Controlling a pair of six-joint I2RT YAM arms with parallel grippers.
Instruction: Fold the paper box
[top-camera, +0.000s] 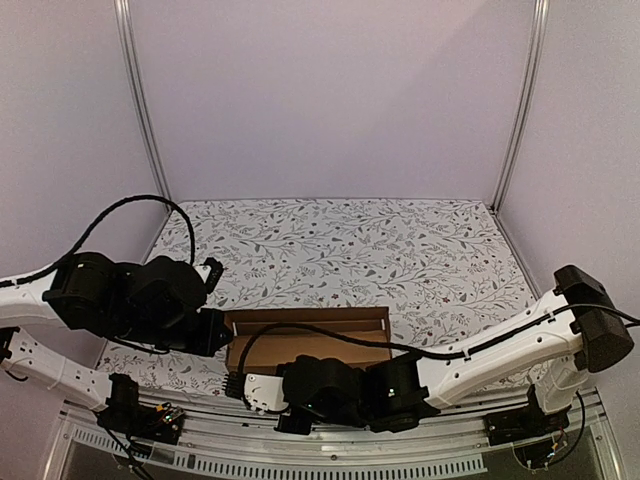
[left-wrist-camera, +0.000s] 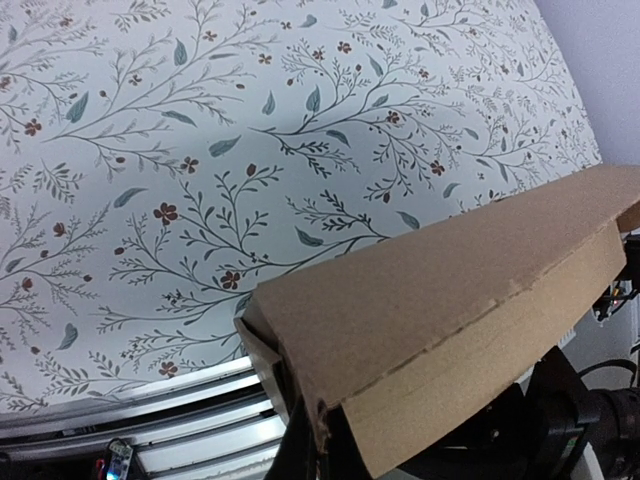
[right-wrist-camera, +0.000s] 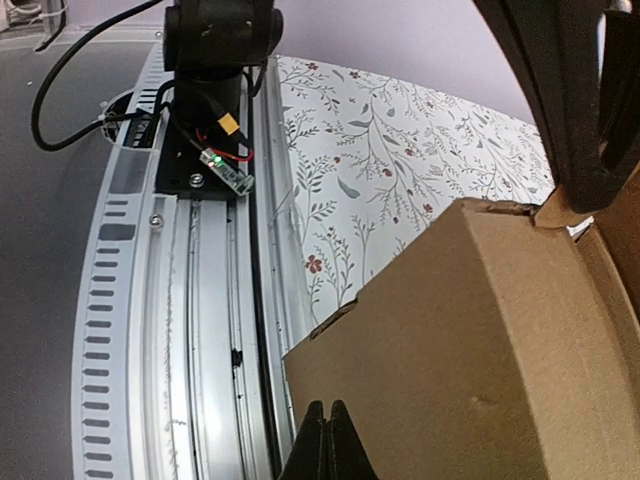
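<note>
Paper box (top-camera: 310, 340) was held up off the table (top-camera: 350, 250), above the near edge, left of the middle, long side along that edge. It was open on top with the walls raised.

Step in hand, as judged: squaring up the left end and the near-left corner of the box.

- Left claw (top-camera: 218, 330) should brace the left end while the right claw (top-camera: 233, 385) works the near wall, so that the box does not shift.
- Push along the crease, low on the wall; a push high up would likely buckle the corrugated board.
- Move slowly. The box was held up close to the near edge and the metal rail (right-wrist-camera: 180, 330).

Claws:

- Right claw (right-wrist-camera: 328, 440): fully closed, tips meeting and nothing between them. It sat just beside the near-left corner of the box (right-wrist-camera: 470, 350). Contact looked likely but could not be confirmed.
- Left claw (left-wrist-camera: 297, 450): closed, against the left end of the box (left-wrist-camera: 450, 300). The cardboard hid most of the fingers, so I could not tell whether a flap was pinched.
</note>
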